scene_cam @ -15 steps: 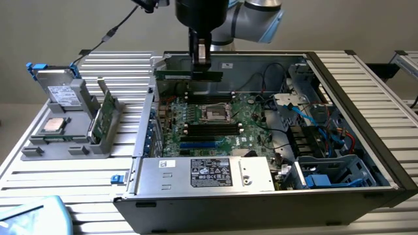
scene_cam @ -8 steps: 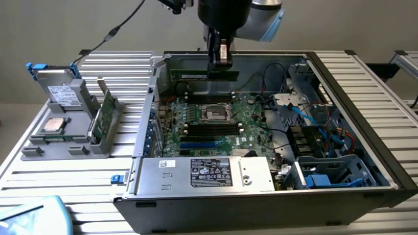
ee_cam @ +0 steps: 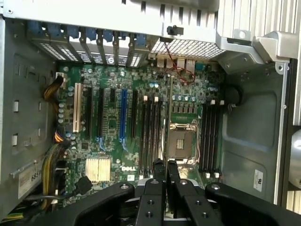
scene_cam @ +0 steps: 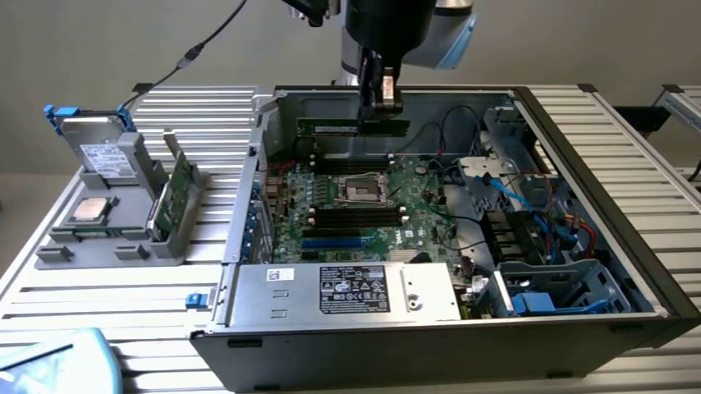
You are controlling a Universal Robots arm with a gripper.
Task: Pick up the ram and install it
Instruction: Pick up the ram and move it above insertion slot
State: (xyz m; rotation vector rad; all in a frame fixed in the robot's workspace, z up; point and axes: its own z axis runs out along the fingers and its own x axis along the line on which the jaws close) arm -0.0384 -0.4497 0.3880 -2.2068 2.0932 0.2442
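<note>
Hanging over the open computer case point(scene_cam: 646, 279) in the exterior view, the gripper point(scene_cam: 382, 108) pinches the ram point(scene_cam: 345, 127) near the stick's end on the exterior view's right. The ram lies level and edge-up, lifted clear of the motherboard point(scene_cam: 422, 209) and close to the case's far wall. Below it sit the processor socket point(scene_cam: 359, 189) and a row of black memory slots point(scene_cam: 350, 217), with the power supply point(scene_cam: 350, 291) at the near edge of the case. On the slatted table point(scene_cam: 66, 295) to the exterior view's left stands a grey holder point(scene_cam: 98, 238) carrying a processor chip point(scene_cam: 93, 211) and an upright green card point(scene_cam: 176, 201). From the wrist view, the gripper point(ee_cam: 165, 172) looks straight down at the motherboard point(ee_cam: 108, 117), its fingers point(ee_cam: 157, 169) drawn close together with a narrow gap between them. Beyond the fingertips lie the processor socket point(ee_cam: 181, 141), long black memory slots point(ee_cam: 150, 127) on one side of it, and more slots point(ee_cam: 209, 136) on the other.
</note>
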